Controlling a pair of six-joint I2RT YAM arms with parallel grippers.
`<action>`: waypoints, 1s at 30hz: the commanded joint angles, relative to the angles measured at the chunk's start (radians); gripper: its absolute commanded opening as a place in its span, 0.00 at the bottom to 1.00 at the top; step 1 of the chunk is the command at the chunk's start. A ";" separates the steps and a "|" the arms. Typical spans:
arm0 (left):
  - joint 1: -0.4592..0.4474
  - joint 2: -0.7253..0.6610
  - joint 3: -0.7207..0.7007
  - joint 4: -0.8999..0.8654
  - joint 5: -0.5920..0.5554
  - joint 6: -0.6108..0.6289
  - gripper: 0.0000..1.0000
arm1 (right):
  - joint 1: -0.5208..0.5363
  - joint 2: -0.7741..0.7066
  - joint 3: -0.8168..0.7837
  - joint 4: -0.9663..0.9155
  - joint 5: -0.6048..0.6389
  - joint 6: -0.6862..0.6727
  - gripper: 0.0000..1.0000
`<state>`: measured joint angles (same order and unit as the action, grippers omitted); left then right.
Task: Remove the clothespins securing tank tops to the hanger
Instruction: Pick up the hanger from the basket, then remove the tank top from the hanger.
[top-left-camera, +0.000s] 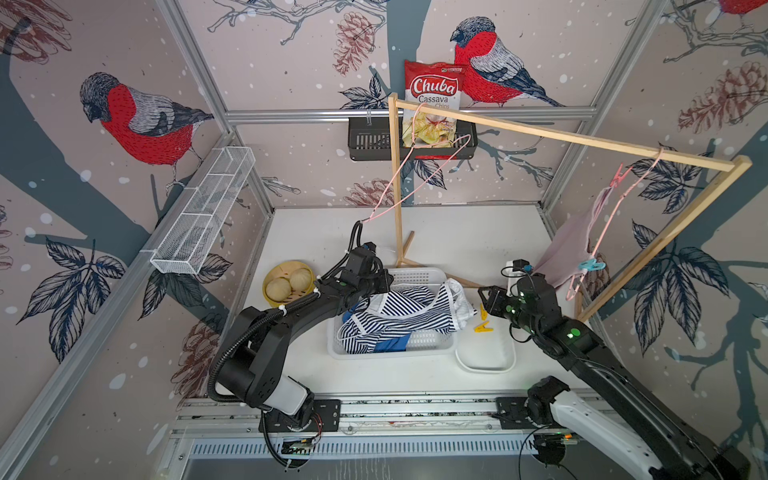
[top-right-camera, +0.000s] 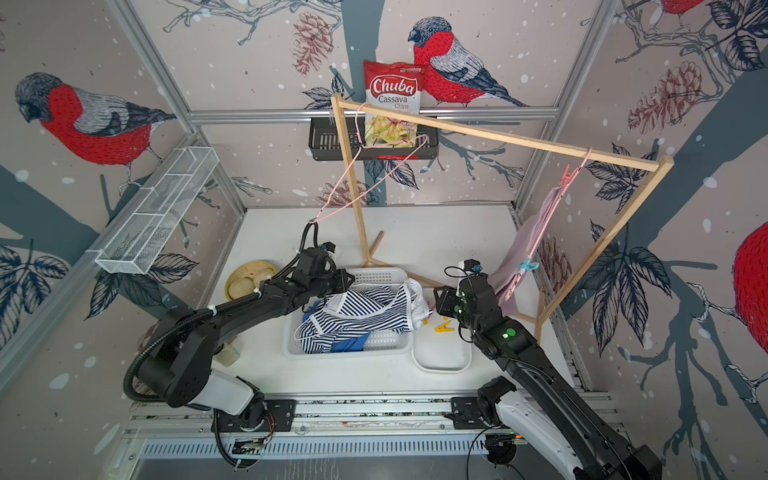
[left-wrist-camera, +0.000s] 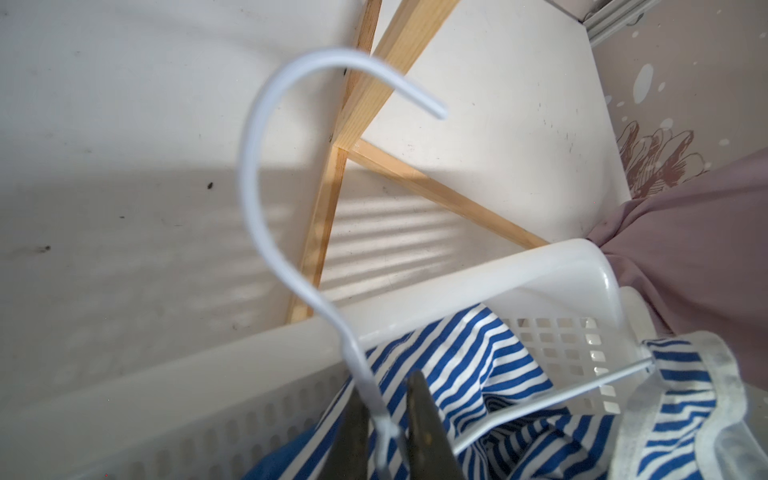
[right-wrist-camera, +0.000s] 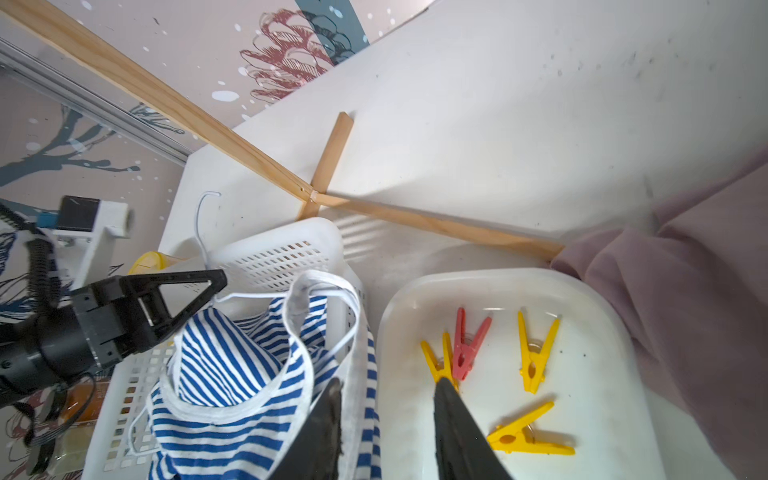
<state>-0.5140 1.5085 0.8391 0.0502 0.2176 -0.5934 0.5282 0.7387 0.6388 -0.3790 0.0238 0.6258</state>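
Note:
My left gripper (left-wrist-camera: 386, 382) is shut on the neck of a white wire hanger (left-wrist-camera: 248, 178), just above the white basket (top-left-camera: 419, 276). The blue-and-white striped tank top (top-left-camera: 399, 316) droops from that hanger into the basket, over a plain blue top (top-left-camera: 390, 345). My right gripper (right-wrist-camera: 388, 382) stands open above the gap between basket and white tray (right-wrist-camera: 602, 374). In the tray lie yellow clothespins (right-wrist-camera: 534, 357) and a red one (right-wrist-camera: 467, 349). A mauve tank top (top-left-camera: 569, 245) hangs on a pink hanger, held by a pink clothespin (top-left-camera: 620, 176) and a teal one (top-left-camera: 592, 264).
The wooden rack (top-left-camera: 540, 133) spans the back and right, its feet beside the basket, with a bare pink hanger (top-left-camera: 415, 174) on its left end. A bamboo steamer (top-left-camera: 289, 282) sits left of the basket. A wire shelf (top-left-camera: 203, 212) and a chips bag (top-left-camera: 432, 91) hang on the walls.

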 joint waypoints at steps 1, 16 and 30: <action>-0.002 -0.015 -0.009 0.046 -0.019 -0.008 0.00 | 0.002 -0.020 0.016 -0.004 0.001 -0.038 0.35; -0.010 -0.285 -0.007 0.044 -0.117 -0.046 0.00 | 0.279 -0.076 0.052 0.244 0.040 -0.193 0.38; -0.030 -0.642 -0.229 0.413 -0.123 0.025 0.00 | 0.441 -0.048 0.052 0.338 0.320 -0.234 0.46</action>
<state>-0.5365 0.9039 0.6231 0.2974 0.1040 -0.6025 0.9665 0.6994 0.7002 -0.0963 0.2638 0.3954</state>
